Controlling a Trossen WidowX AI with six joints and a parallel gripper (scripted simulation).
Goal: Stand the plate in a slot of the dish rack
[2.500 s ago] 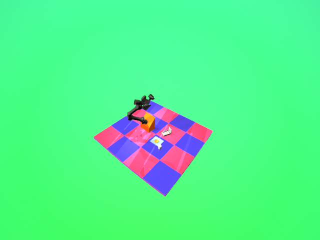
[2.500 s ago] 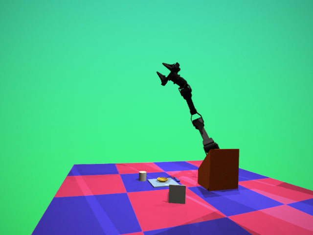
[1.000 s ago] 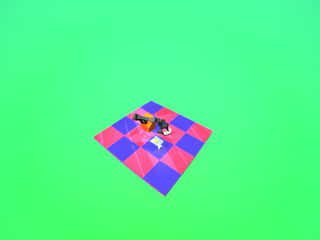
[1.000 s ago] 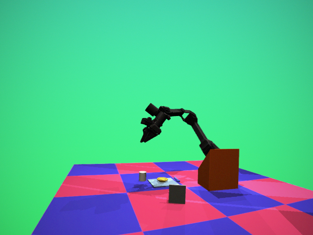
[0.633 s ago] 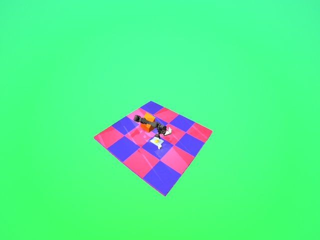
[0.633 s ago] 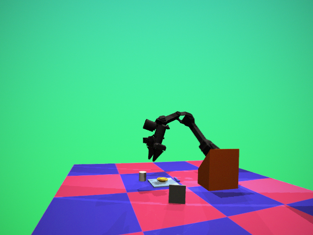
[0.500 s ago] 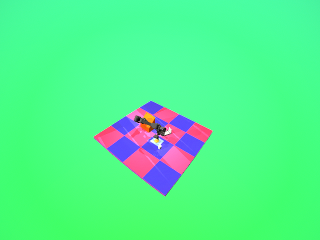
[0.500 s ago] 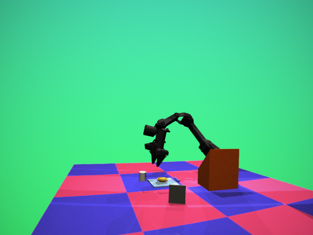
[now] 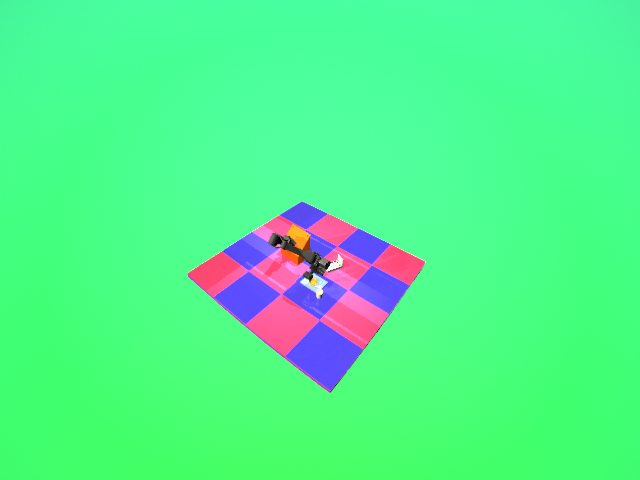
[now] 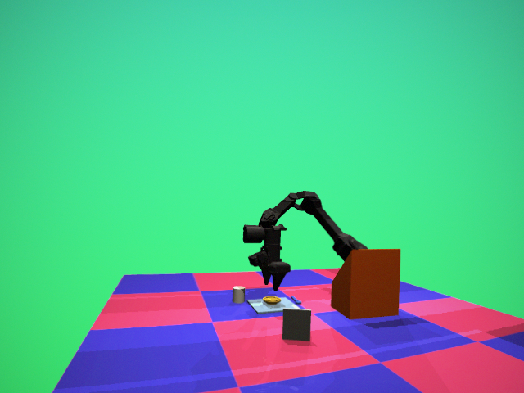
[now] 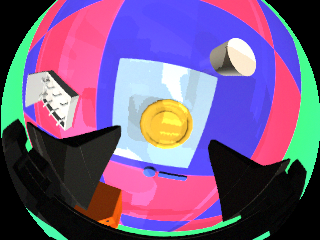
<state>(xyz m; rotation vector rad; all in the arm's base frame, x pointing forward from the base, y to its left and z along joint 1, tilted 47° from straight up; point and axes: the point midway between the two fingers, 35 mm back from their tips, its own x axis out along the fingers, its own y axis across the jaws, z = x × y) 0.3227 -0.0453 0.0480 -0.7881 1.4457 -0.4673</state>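
Observation:
The yellow round plate lies flat on a pale blue mat. My gripper is open and empty, pointing down above the plate with clear height between the fingertips and it. The white dish rack stands to the left in the wrist view, with small pegs along it and an upright panel at one end. In the exterior view the rack shows only as a dark square panel in front of the mat; its slots are hidden there.
A whitish cylinder stands beyond the mat's upper right corner in the wrist view. A small blue spoon-like thing lies by the mat's near edge. A large orange block stands by the arm's base.

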